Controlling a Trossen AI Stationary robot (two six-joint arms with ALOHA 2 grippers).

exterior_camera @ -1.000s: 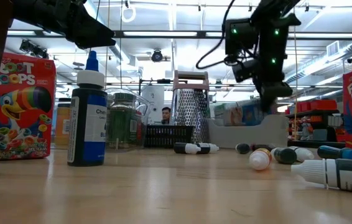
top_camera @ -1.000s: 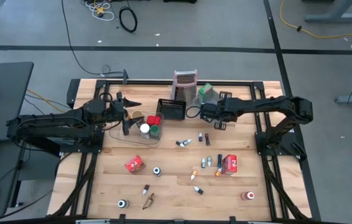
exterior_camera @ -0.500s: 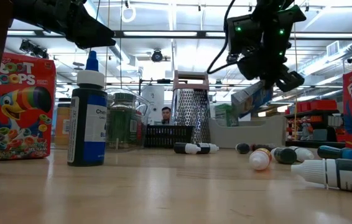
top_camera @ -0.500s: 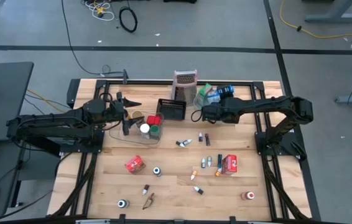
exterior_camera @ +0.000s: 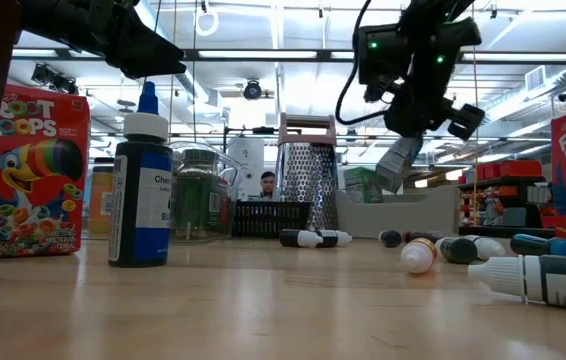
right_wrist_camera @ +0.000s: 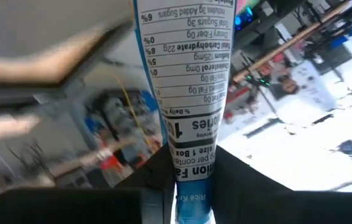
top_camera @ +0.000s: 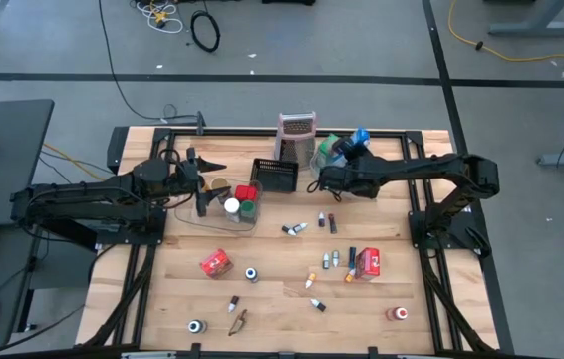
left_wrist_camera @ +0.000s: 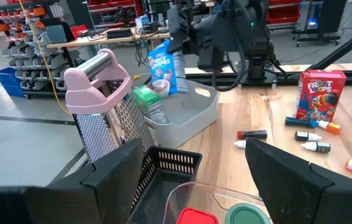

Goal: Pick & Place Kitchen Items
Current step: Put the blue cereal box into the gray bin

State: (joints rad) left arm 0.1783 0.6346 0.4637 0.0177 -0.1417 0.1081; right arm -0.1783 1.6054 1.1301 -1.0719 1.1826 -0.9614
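Note:
My right gripper (top_camera: 353, 153) is shut on a small blue cereal packet (top_camera: 360, 137) and holds it above the grey tray (top_camera: 324, 165) at the far middle of the table. A green packet (left_wrist_camera: 145, 96) lies in that tray. My left gripper (top_camera: 205, 163) stands open above the clear tub (top_camera: 224, 209), which holds red, white and green jars. Two red packets (top_camera: 215, 262) (top_camera: 367, 262), small bottles and jars lie scattered on the wood. My right gripper pinches one end of the blue packet (right_wrist_camera: 188, 177) between its two fingers, one on each wide face, so the narrow printed side faces the wrist camera. The fingers come slanting from the table's right. The packet (exterior_camera: 397, 162) is tilted and clear of the tray.
The tall box grater (top_camera: 296, 135) stands right beside the tray's left end, with the black mesh basket (top_camera: 275, 176) in front of it. Small bottles (top_camera: 296, 228) lie in the middle of the table. Black frame rails run along the table's edges.
My right gripper has rolled its wrist over the tray while rising and shifting a little sideways. The blue packet, hardly visible a second ago, has swung up into sight and turned with it; in the low view its narrow grey side has replaced the blue face.

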